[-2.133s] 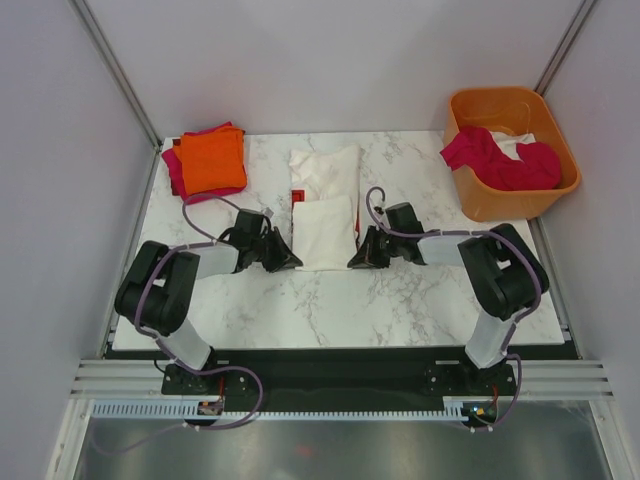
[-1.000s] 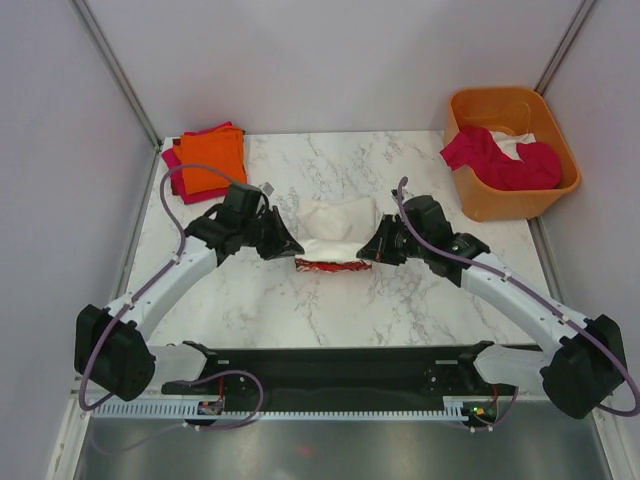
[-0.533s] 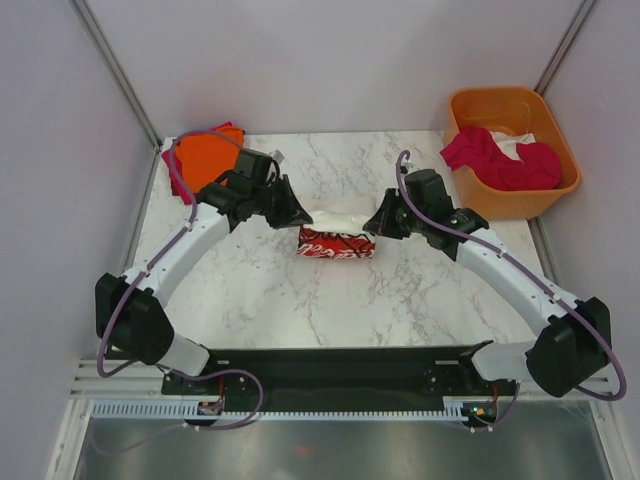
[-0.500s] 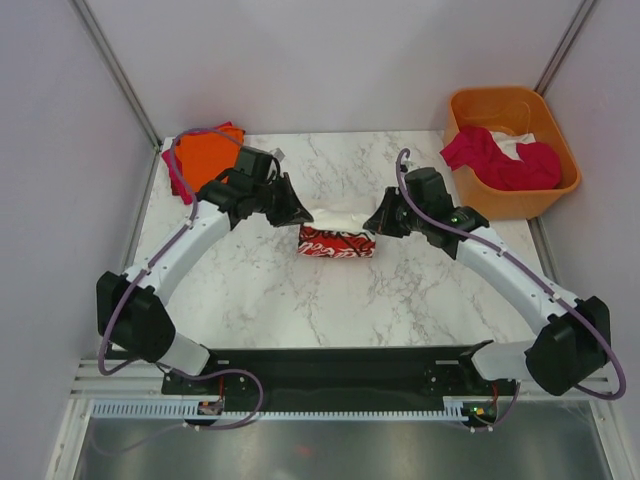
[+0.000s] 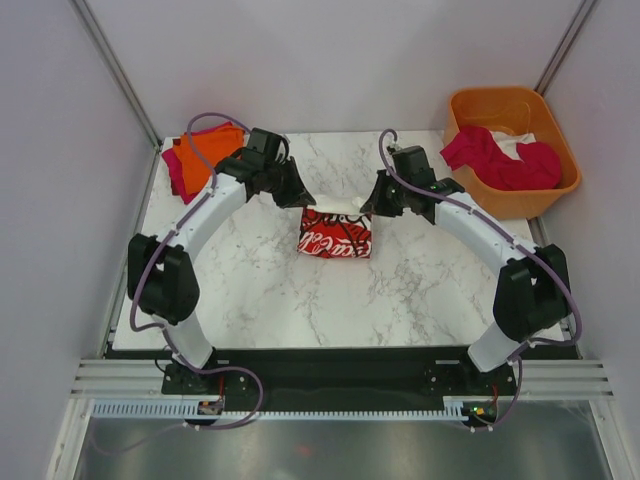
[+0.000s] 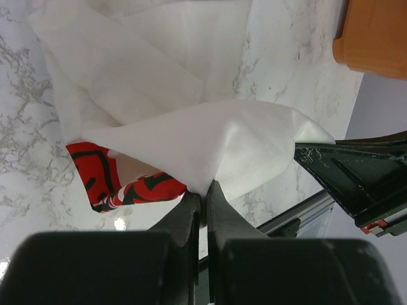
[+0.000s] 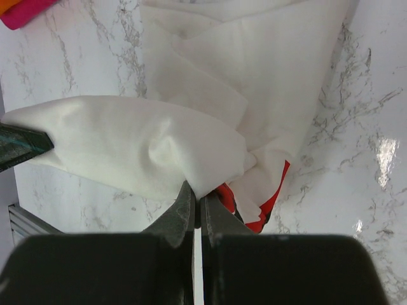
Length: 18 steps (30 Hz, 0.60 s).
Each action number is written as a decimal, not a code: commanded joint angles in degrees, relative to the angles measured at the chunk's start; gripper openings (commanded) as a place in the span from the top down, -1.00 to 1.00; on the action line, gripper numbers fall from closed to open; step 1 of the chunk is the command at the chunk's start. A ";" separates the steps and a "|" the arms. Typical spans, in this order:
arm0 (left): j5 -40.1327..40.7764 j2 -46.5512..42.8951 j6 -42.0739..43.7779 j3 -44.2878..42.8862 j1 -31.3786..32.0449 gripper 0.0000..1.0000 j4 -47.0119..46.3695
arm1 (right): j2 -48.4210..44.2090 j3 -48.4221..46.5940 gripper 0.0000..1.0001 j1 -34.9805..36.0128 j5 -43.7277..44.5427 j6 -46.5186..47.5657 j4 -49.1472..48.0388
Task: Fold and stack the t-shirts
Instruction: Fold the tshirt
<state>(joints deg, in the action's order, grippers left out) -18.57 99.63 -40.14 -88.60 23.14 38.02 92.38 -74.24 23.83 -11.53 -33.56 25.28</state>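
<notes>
The white tee (image 5: 335, 238) with the red logo is held up over the far middle of the worktop (image 5: 250, 290), its lower part lying on the marble. The left fingers (image 6: 198, 206) and right fingers (image 7: 189, 206) are each clamped on a corner of its upper edge, and the cloth sags between them. It looks light and limp and would likely slip or bunch if slack, so the corners are the place to hold, kept taut. The folded stack (image 5: 205, 160), orange over magenta, sits at the far left beside the left arm, where a careless sweep could rumple it. The tub (image 5: 500, 92) at the far right holds more tees, well apart.
</notes>
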 commanded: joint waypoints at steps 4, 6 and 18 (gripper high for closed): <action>-2.87 6.18 2.78 -7.11 -2.65 0.95 -0.14 | 5.69 -6.88 1.00 -1.68 -2.09 1.31 -1.19; -3.40 8.63 3.05 -9.04 -3.18 0.95 -0.05 | 7.02 -8.11 1.00 -2.12 -2.36 1.48 -1.28; -7.80 21.30 4.28 -20.20 -6.00 0.95 1.09 | 17.39 -14.87 1.00 -4.32 -4.90 0.43 -2.16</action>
<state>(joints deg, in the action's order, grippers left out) -23.68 119.20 -38.41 -104.66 17.89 38.98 107.66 -85.03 20.16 -14.98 -33.01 24.36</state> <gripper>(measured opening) 0.048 0.029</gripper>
